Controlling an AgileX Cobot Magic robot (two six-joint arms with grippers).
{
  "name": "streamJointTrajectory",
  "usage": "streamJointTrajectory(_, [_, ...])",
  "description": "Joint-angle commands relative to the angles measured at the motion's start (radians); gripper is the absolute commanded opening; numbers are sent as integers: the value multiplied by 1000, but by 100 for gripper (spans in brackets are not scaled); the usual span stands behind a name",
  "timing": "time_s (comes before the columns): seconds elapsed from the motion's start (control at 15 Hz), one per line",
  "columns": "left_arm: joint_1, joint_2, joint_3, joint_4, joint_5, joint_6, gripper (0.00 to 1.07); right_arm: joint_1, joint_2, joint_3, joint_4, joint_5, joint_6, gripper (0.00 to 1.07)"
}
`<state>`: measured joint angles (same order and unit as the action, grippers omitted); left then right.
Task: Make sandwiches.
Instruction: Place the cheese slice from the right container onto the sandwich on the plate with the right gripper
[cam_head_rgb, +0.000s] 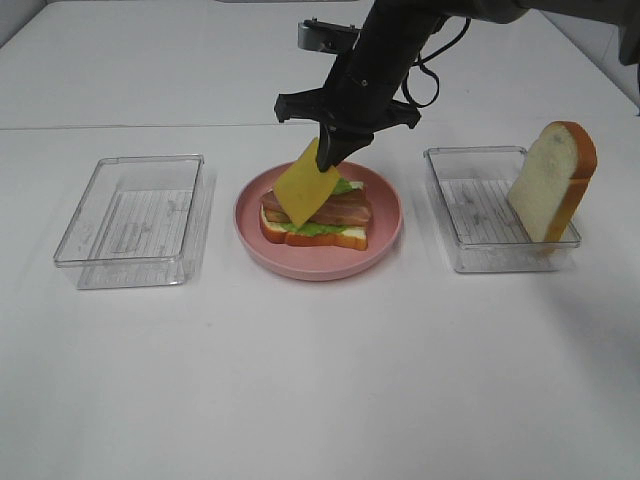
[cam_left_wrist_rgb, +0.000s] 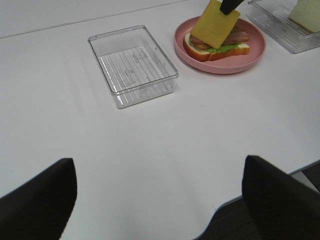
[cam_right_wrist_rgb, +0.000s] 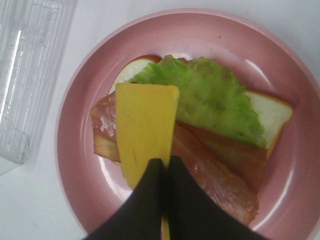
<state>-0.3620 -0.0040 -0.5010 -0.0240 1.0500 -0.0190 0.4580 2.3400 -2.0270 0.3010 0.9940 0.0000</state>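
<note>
The right hand (cam_head_rgb: 327, 158) reaches in from the upper right of the high view and pinches one corner of the cheese slice (cam_head_rgb: 305, 183), so the slice hangs tilted over the pink plate (cam_head_rgb: 385, 235) in the middle of the frame. Holding it by a corner leaves most of the slice free to lie down flat, I would judge. Below it the sandwich is half built: a bottom bread slice (cam_head_rgb: 330, 237), lettuce (cam_head_rgb: 318, 228), and bacon strips (cam_head_rgb: 340, 208) on top. In the right wrist view the cheese covers one end of the bacon, and its lower edge looks close to the stack; I cannot tell whether it touches.

The second bread slice (cam_head_rgb: 553, 182) stands leaning in the clear tray (cam_head_rgb: 470, 245) at the right of the frame, propped against its right-hand wall, probably waiting as the lid. The tray (cam_head_rgb: 130, 215) at the left holds nothing I can see.

The left hand (cam_left_wrist_rgb: 160, 200) hangs wide open and holding nothing over bare bench (cam_head_rgb: 320, 380), well apart from everything. The plate rim sits near both trays, yet open bench lies all along the lower frame.
</note>
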Motion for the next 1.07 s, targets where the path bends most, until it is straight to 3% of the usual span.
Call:
streamJointTrajectory(0.07, [-2,-24,2,-2,-5,0,85,-1,5,-1,-14,5,11,0])
streamJointTrajectory(0.2, [-2,-24,2,-2,-5,0,85,-1,5,-1,-17,7,11,0])
streamJointTrajectory(0.27, [-2,-24,2,-2,-5,0,85,-1,5,-1,-20,9,11,7])
streamJointTrajectory(0.53, [-2,-24,2,-2,-5,0,85,-1,5,-1,-57,31,27,65])
streamJointTrajectory(0.8, [-2,-24,2,-2,-5,0,85,0,-10,-3,-144,55,60,66])
streamJointTrajectory(1.07, [-2,-24,2,-2,-5,0,85,-2,-89,-3,-308,59,97,66])
